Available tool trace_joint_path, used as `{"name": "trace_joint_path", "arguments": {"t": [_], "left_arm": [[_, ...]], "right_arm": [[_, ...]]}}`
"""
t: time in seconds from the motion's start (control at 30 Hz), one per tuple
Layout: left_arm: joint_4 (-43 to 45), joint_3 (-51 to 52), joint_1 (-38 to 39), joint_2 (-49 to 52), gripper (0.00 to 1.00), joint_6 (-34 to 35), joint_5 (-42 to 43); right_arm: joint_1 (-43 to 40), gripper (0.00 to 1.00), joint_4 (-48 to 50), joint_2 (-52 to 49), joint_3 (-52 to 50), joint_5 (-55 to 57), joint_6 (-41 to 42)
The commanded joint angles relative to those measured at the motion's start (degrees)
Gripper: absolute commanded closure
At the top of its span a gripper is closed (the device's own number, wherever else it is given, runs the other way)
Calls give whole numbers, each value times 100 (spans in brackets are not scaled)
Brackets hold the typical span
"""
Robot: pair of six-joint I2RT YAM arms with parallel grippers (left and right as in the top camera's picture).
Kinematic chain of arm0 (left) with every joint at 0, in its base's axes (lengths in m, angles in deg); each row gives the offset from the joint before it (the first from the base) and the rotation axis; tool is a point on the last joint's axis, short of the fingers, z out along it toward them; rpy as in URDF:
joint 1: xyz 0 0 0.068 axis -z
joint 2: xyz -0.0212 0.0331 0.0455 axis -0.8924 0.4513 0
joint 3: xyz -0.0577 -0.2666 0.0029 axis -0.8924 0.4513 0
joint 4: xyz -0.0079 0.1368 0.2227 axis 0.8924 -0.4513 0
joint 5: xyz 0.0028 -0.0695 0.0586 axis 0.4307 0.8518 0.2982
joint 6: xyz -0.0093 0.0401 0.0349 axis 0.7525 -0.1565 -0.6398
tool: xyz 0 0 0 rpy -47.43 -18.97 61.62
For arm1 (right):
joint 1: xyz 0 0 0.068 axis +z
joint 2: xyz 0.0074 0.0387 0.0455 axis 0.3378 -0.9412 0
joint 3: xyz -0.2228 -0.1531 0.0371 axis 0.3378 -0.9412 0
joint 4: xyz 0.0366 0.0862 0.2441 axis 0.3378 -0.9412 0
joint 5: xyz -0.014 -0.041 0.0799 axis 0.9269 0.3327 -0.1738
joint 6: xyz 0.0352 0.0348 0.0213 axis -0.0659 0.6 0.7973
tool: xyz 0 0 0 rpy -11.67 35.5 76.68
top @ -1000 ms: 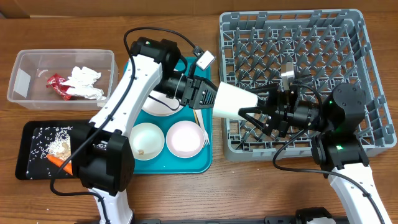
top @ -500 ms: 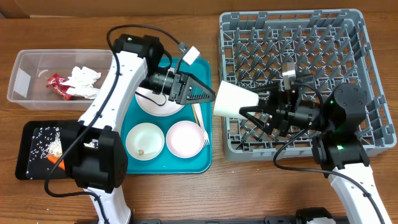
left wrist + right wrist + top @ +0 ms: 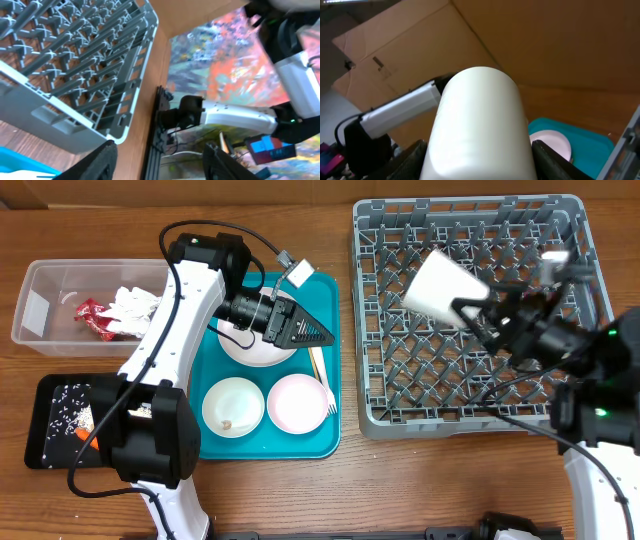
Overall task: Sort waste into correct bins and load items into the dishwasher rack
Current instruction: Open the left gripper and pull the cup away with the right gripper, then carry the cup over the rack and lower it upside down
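While the right hand (image 3: 478, 315) clamps the small white cup (image 3: 438, 286) above the eleven o'clock area of the dishwasher rack (image 3: 450, 204), best turn its mouth down and seat it between pegs (image 3: 420, 370) before releasing; the left hand (image 3: 322, 334), spread and empty, hovers over the teal tray (image 3: 300, 446).

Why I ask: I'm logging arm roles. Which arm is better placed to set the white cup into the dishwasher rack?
Right. The right gripper holds the white cup above the dishwasher rack, so it likely only needs to lower it. The left gripper is open and empty over the teal tray.
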Motion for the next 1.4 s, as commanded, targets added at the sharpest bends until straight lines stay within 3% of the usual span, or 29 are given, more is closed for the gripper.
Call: {"name": "trace_joint_path", "arguments": {"t": [0.0, 0.27, 0.6, 0.83, 1.07, 1.2, 1.37], "left_arm": [[33, -57, -17, -4, 40, 87, -243], [33, -57, -17, -4, 38, 85, -372], [39, -57, -17, -4, 37, 85, -483], [39, -57, -17, -4, 37, 85, -592], [63, -57, -17, -4, 37, 83, -684], [81, -57, -17, -4, 37, 83, -811], [85, -57, -13, -4, 34, 83, -1106]], "right_arm": [[-304, 49, 37, 28, 581, -44, 920], [-549, 51, -155, -144, 1993, -306, 1991], [-549, 53, -1360, -861, 3602, -249, 2011], [-549, 55, -1738, -1174, 4072, 289, 1939], [-452, 56, -3668, -1185, 4074, 1624, 407], [-197, 56, -4944, -1185, 4074, 2951, -767], [107, 56, -6264, -1185, 4074, 4387, -1646]]}}
